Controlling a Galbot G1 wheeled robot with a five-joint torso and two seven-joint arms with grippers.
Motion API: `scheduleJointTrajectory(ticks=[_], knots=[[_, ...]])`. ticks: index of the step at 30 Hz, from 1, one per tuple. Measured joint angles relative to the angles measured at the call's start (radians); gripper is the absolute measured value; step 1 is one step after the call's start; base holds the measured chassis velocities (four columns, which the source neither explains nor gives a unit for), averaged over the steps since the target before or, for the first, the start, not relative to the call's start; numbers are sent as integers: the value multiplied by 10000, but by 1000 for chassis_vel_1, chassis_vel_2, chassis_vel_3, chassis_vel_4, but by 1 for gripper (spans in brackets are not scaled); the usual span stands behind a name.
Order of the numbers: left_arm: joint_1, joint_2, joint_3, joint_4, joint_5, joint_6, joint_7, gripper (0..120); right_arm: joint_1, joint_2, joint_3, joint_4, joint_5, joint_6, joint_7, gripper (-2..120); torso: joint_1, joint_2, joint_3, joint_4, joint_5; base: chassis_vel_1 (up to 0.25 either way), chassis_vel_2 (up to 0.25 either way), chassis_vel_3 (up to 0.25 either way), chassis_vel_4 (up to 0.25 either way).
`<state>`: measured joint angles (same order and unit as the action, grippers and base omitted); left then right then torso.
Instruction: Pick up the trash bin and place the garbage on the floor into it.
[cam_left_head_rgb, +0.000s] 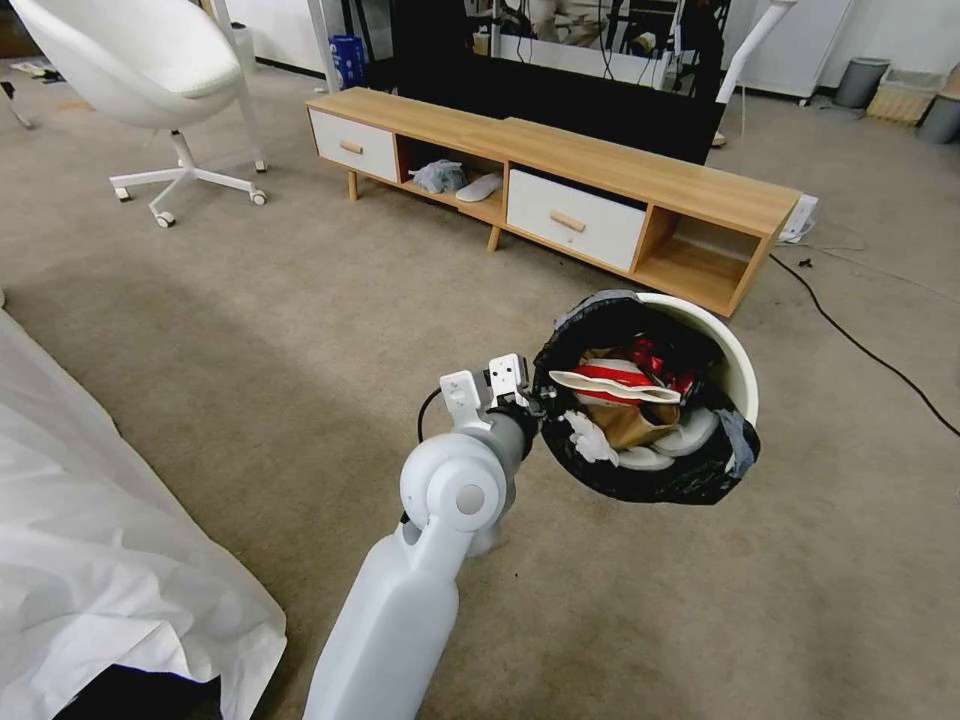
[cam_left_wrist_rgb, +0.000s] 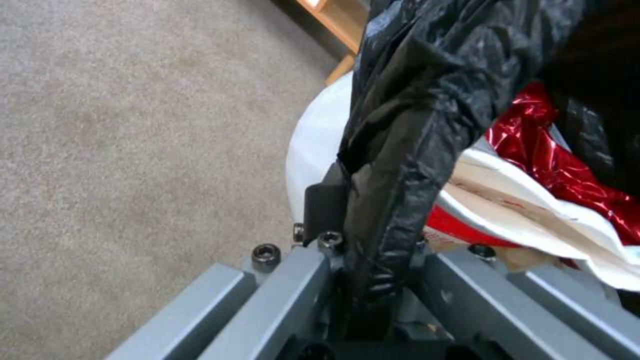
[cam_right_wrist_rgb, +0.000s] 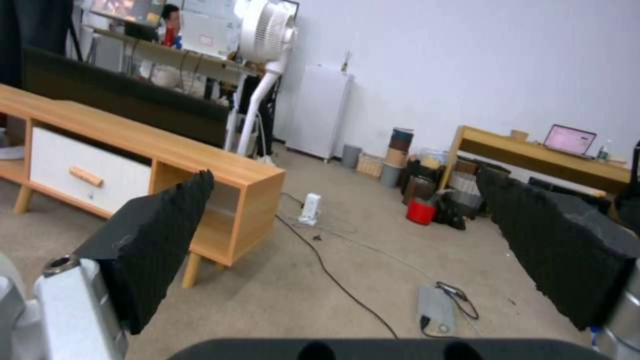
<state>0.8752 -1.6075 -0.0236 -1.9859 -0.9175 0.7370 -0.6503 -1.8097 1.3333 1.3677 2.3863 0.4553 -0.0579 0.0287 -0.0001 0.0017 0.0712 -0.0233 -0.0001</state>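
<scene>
Left gripper (cam_left_head_rgb: 527, 397) clamped on trash bin (cam_left_head_rgb: 742, 372) rim, tilted off the carpet (cam_left_head_rgb: 250, 330) so garbage (cam_left_head_rgb: 625, 392) stayed inside. Right gripper (cam_right_wrist_rgb: 347, 235) wide, idle.

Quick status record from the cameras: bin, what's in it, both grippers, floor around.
trash bin: held off the carpet, tilted, mouth toward the head camera
liner: black bag folded over the rim
contents: garbage, including red-white wrapper, brown paper, white tissue
left gripper: shut on the bin's bag-covered rim
right gripper: open, holding nothing, facing the TV cabinet
carpet: no litter visible near the bin
</scene>
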Motion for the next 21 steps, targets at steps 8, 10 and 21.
scheduleJointTrajectory(ticks=[8, 10, 21], knots=[[45, 87, -17, -66, 7, 0, 49, 0, 2, 430, 124, 221, -66, 150, -135, 100, 0, 0, 0, -2, 0, 0, 0, 0, 0], [83, 163, -17, -100, 5, 0, 74, 0, -4, 526, 123, 294, -129, 173, -186, 100, 1, 0, 0, -1, 0, 0, 0, 0, 0], [53, 557, 99, -202, -112, -30, 275, 0, -131, 1060, 91, 548, -500, 456, -336, 100, 0, 1, 0, -3, 0, 0, 0, 0, 0]])
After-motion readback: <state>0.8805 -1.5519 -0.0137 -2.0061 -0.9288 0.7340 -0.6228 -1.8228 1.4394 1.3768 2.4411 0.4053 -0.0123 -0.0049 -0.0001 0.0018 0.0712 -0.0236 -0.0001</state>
